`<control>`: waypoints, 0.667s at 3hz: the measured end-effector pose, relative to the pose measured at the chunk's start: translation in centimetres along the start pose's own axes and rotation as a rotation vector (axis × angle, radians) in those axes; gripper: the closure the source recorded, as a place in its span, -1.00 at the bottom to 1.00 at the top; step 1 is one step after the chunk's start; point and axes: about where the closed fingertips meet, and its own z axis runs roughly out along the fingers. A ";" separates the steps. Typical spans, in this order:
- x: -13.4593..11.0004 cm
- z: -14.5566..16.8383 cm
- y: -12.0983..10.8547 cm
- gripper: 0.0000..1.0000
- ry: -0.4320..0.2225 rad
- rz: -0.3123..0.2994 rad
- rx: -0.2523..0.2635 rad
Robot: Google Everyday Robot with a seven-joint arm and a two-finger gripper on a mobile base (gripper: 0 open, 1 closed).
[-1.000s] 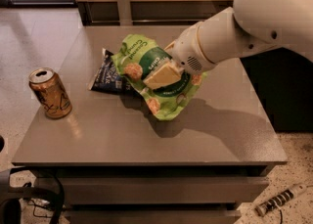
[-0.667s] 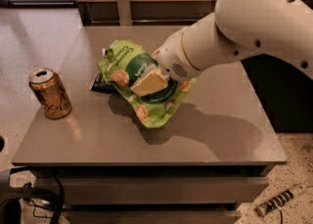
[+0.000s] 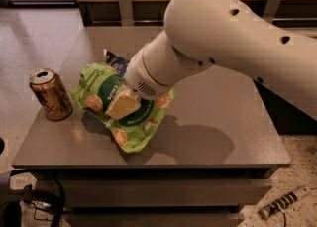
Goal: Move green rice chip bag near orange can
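Reaching in from the upper right, the white arm (image 3: 233, 32) fills about a quarter of the view and ends low over the left half of the grey desk (image 3: 247, 122). The desk stands on a pale floor, with a wooden wall behind it. The green bag (image 3: 99, 85) is under the arm's wrist, left of the desk's middle, crumpled and tilted. Its lower end points toward the front edge and throws a shadow on the top; whether that end touches the desk I cannot tell. Behind it a corner of a blue bag (image 3: 115, 61) peeps out, partly hidden by the green one. The can (image 3: 50, 94) stands upright at the desk's left edge, near the green bag but apart from it, with a strip of bare top between them. The fingers (image 3: 123, 106) are closed on the green bag: one tan pad lies flat across its dark round logo, and the other is hidden behind the bag.
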 end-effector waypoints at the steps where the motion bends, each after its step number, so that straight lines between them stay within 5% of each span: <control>1: -0.2 -0.1 0.1 0.48 -0.001 -0.005 0.003; 2: -0.4 -0.2 0.2 -0.14 -0.001 -0.009 0.004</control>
